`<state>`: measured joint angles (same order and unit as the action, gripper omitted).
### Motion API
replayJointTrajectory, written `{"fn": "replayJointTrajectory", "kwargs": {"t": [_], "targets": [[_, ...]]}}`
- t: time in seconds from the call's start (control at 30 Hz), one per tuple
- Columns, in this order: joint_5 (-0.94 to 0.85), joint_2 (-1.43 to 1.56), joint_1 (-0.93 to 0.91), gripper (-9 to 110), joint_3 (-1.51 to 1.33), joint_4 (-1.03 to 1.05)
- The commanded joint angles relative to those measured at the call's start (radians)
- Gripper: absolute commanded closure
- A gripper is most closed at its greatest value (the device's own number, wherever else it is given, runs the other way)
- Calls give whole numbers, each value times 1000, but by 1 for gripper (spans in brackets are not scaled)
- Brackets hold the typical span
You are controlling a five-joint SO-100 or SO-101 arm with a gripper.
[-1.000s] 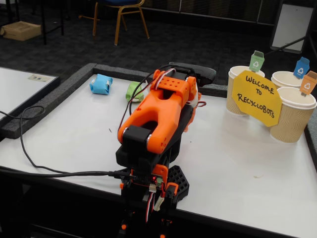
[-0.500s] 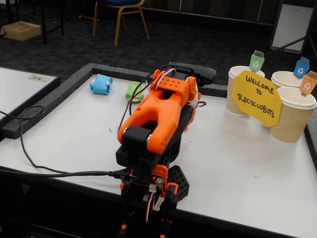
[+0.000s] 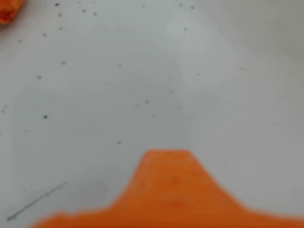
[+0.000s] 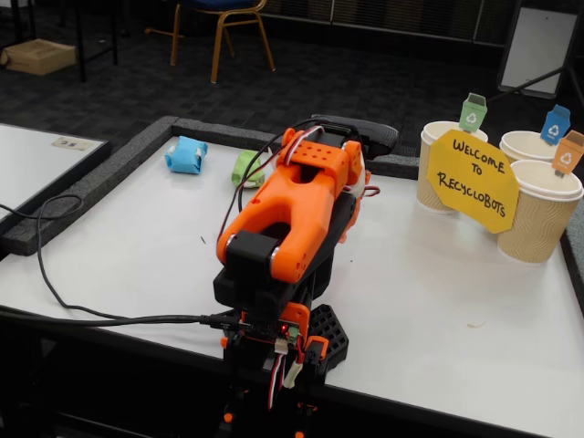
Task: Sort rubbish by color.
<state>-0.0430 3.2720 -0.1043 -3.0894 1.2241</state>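
Note:
In the fixed view a light blue paper wad (image 4: 186, 155) lies at the far left of the white table (image 4: 438, 301). A light green wad (image 4: 246, 168) lies just right of it, partly hidden by the folded orange arm (image 4: 292, 205). In the wrist view the edge of an orange wad (image 3: 6, 11) shows in the top left corner. It is hidden in the fixed view. Of my gripper (image 3: 166, 159) only one blurred orange jaw shows, at the bottom of the wrist view, over bare table and far from the orange wad. Nothing is seen in it.
Three paper cups stand at the back right with a green tag (image 4: 473, 113), a blue tag (image 4: 555, 124) and an orange tag (image 4: 568, 153). A yellow sign (image 4: 472, 179) leans in front of them. A black cable (image 4: 91, 315) runs off the left front. A raised grey border (image 4: 82, 196) edges the table.

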Motion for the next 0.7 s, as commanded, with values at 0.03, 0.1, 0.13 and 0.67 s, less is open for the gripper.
{"fn": "replayJointTrajectory", "kwargs": {"t": [0.03,0.1,0.13,0.67], "targets": [[18,18,17,101,74,-5],[18,18,17,101,74,-5],[18,18,17,101,74,-5],[9,18,17,101,74,-6]]}}
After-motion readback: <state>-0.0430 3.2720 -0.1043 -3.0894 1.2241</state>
